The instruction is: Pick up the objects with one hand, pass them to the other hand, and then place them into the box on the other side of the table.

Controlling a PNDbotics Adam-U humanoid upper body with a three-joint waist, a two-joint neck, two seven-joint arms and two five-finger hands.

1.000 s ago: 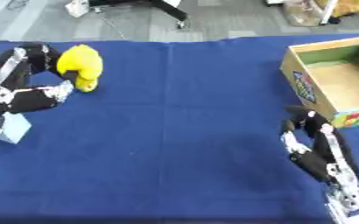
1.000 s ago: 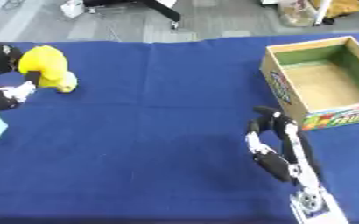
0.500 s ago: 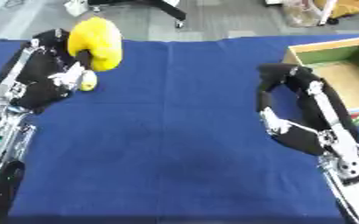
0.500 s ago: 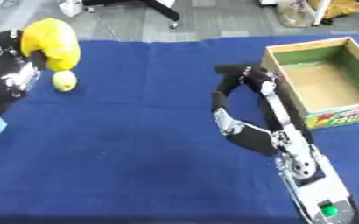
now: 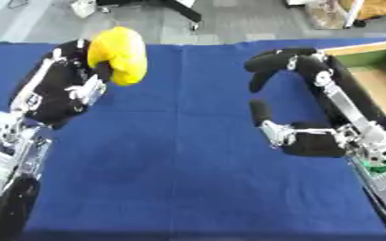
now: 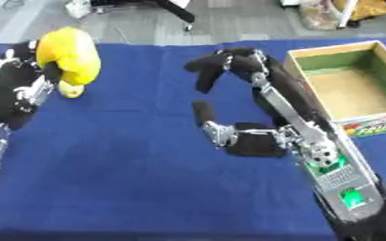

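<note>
Left eye view: left hand (image 5: 64, 89) grasps the yellow object (image 5: 118, 55), lifted. Right hand (image 5: 299, 89) is unclenched, fingers curved, moving up and in toward the left hand. Handover pending; the box (image 6: 349, 89) lies far right.

A dark blue cloth (image 5: 172, 179) covers the table from the near edge to its far edge, lying flat with faint creases. Beyond the far edge lies a grey floor (image 6: 229, 21), with a black chair base (image 5: 159, 4) at the top centre and a small white object (image 6: 79, 7) beside it to the left. In the top right corner stand orange and tan things (image 5: 344, 12), too blurred to make out.
</note>
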